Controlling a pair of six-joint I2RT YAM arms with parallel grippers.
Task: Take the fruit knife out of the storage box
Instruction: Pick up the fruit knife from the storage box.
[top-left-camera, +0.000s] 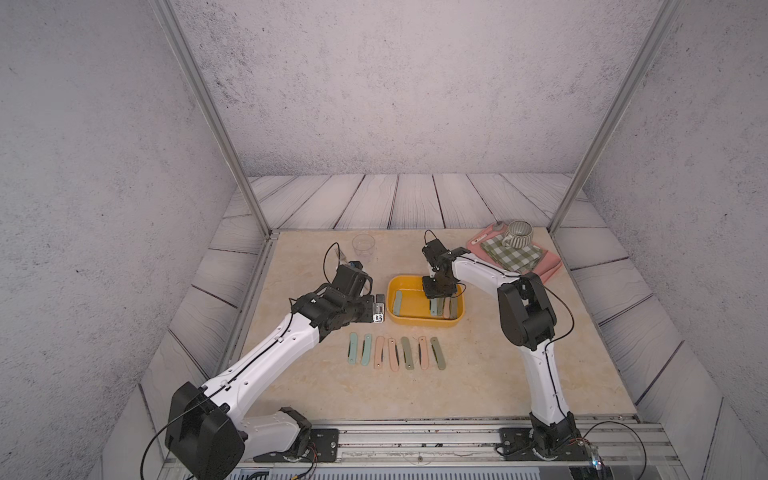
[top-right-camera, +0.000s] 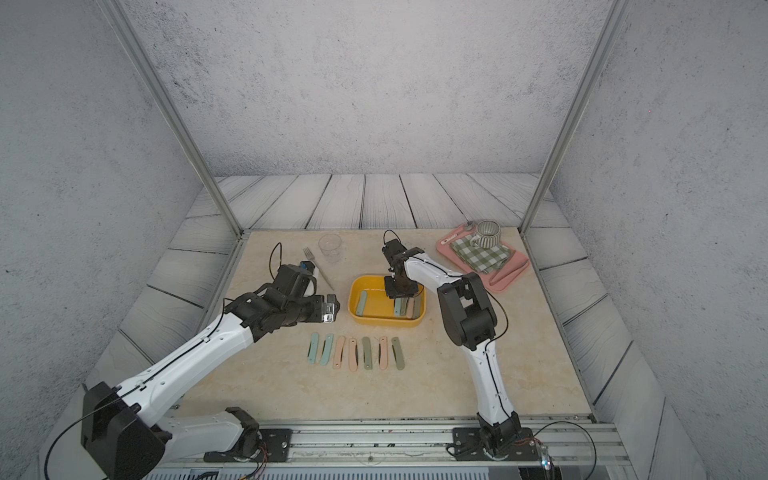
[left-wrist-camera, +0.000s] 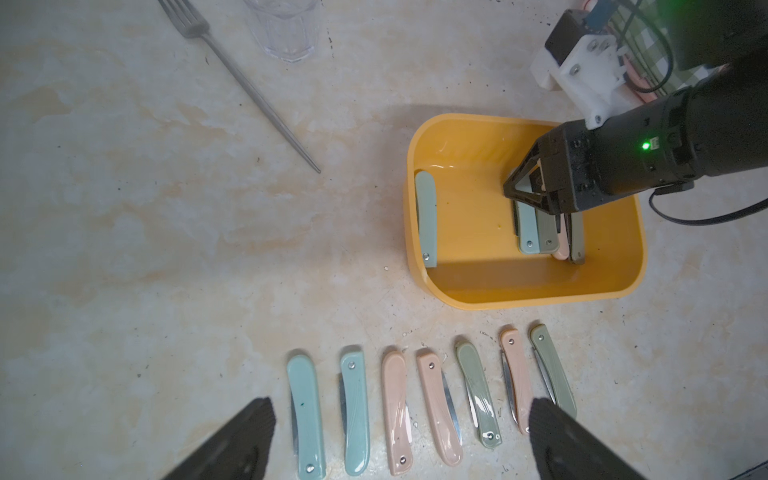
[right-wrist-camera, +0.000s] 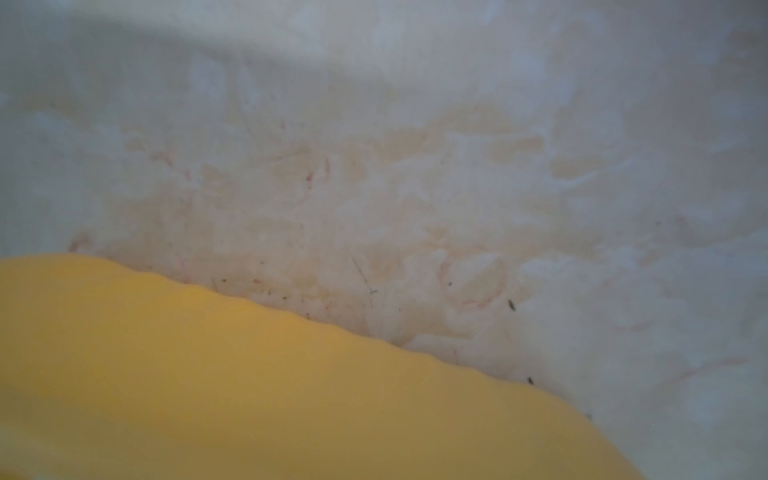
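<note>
Both top views are evenly bright under soft overhead light, so the table (top-left-camera: 457, 390) carries only faint, soft-edged shadows, and the wide lens splays the frame posts (top-left-camera: 210, 112) toward the corners. The left wrist view is dimmer and warmer. It is crisp ahead of the left gripper (left-wrist-camera: 401, 415), though its own fingers (left-wrist-camera: 249, 440) are dark blurs, and white glare streaks the knives (left-wrist-camera: 438, 407) between them. The storage box (left-wrist-camera: 519, 293) holds a deep shadow along its wall nearest that gripper, and a green lamp (left-wrist-camera: 646, 145) flares on the right gripper (left-wrist-camera: 536, 197). The right wrist view is hazy and out of focus throughout, greyish-blue away from the box.
</note>
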